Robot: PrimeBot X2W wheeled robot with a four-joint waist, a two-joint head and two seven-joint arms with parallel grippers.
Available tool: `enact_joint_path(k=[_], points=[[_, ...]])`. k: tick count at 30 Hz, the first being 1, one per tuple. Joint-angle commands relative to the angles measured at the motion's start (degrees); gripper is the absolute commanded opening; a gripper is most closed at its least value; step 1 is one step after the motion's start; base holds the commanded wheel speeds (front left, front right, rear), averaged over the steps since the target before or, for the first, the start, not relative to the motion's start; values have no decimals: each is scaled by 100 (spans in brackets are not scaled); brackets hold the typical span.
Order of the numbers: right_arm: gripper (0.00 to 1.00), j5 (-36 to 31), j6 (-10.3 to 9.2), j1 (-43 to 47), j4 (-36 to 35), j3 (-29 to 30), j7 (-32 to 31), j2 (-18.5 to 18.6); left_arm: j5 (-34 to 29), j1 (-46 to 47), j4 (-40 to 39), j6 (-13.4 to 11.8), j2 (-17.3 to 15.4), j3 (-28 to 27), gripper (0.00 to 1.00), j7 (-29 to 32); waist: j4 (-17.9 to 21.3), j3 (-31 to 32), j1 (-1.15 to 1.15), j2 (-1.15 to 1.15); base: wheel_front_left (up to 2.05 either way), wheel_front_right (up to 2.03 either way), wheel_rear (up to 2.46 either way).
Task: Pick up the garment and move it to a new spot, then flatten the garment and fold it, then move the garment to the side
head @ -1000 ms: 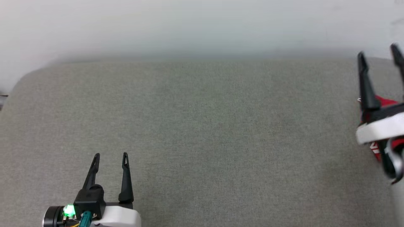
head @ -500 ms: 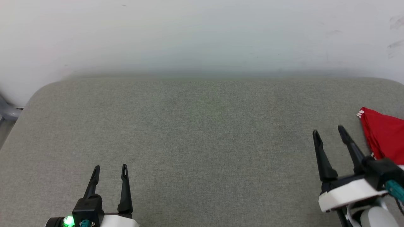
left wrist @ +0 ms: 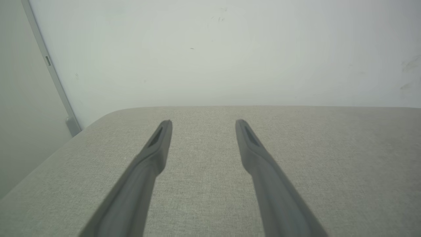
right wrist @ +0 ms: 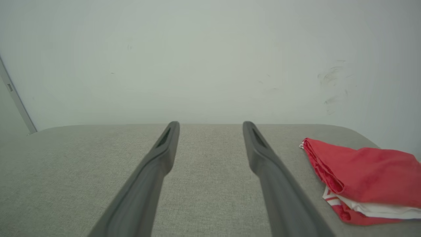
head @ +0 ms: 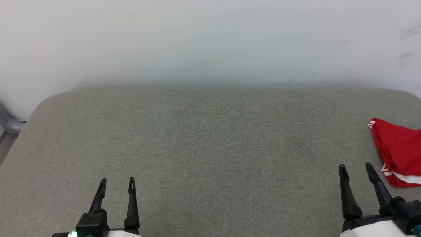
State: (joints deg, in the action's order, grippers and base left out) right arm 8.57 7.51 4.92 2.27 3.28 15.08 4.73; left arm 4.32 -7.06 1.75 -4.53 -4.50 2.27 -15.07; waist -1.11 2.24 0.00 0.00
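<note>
The garment (head: 399,151) lies uncovered now, since the right end effector (head: 355,165) has drawn back from above it to the near right. It is a folded red bundle at the right end of the grey worktop (head: 210,138), with red-and-white striped trim showing along its near edge. The right end effector sits just beside it, apart from the cloth, fingers spread and holding nothing. Well away at the near left, the left end effector (head: 117,179) hangs with its fingers likewise apart and empty. A pale wall (head: 210,39) stands behind.
</note>
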Motion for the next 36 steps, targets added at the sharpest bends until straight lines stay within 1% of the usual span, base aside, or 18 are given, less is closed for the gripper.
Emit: enact_joint_path(k=[1, 7, 16, 22, 23, 28, 36], points=[[100, -15, -5, 110, -66, 28, 8, -54, 17, -78, -22, 28, 17, -5, 100, -12, 1, 14, 0, 0, 0, 0, 0], [100, -63, -5, 308, -230, 120, 9, -117, -13, -125, -44, 87, 6, -35, 100, -12, 8, 54, 0, 0, 0, 0, 0], [100, -11, -5, 417, -244, 151, 9, -171, -25, -183, -60, 160, 18, -55, 100, -12, 20, 57, 0, 0, 0, 0, 0], [100, -41, -5, 419, -218, 142, 9, -184, -63, -168, -69, 124, 29, -75, 100, -12, 6, 46, 0, 0, 0, 0, 0], [0, -43, -5, 419, -218, 146, 9, -185, -85, -164, -73, 106, 30, -82, 0, -12, 1, 45, 0, 0, 0, 0, 0], [0, 40, 1, 331, 18, 133, -23, -156, 21, -200, 201, 139, 12, -77, 0, 44, 5, 42, 0, 0, 0, 0, 0], [0, 986, 1, 167, 140, 136, -245, -144, 992, -17, 321, 258, 29, -177, 0, 288, 12, 24, 0, 0, 0, 0, 0]])
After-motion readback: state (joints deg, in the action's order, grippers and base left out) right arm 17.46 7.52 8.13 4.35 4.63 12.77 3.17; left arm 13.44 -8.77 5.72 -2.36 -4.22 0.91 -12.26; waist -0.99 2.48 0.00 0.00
